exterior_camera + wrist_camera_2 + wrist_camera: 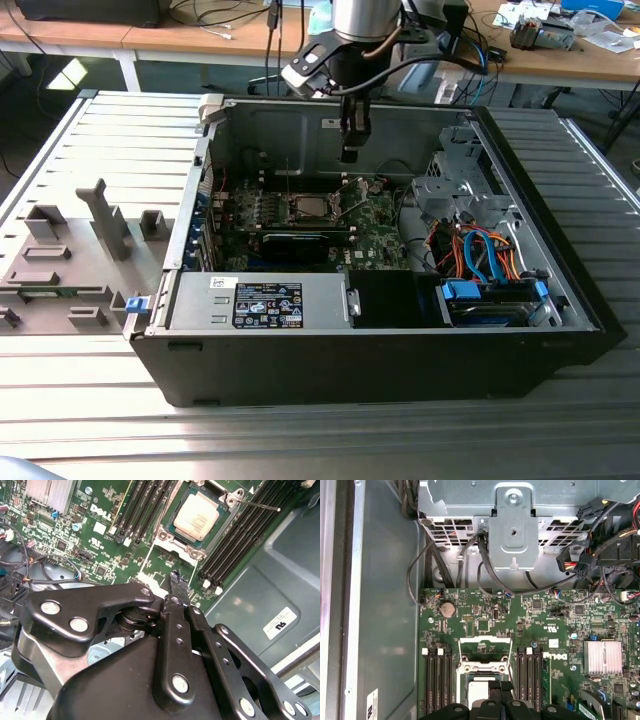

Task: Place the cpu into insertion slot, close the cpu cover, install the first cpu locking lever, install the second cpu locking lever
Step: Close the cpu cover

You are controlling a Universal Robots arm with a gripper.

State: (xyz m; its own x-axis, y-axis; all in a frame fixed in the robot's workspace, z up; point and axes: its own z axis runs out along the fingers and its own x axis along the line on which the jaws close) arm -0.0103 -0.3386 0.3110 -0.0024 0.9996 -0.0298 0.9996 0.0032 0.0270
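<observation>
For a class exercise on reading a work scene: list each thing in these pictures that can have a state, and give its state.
gripper: shut, holding nothing.
chip: seated, metal top up.
socket: filled by the chip.
socket cover: raised, not closed over the chip.
locking lever: swung free, not latched.
computer case: lying on its side, side panel off.
</observation>
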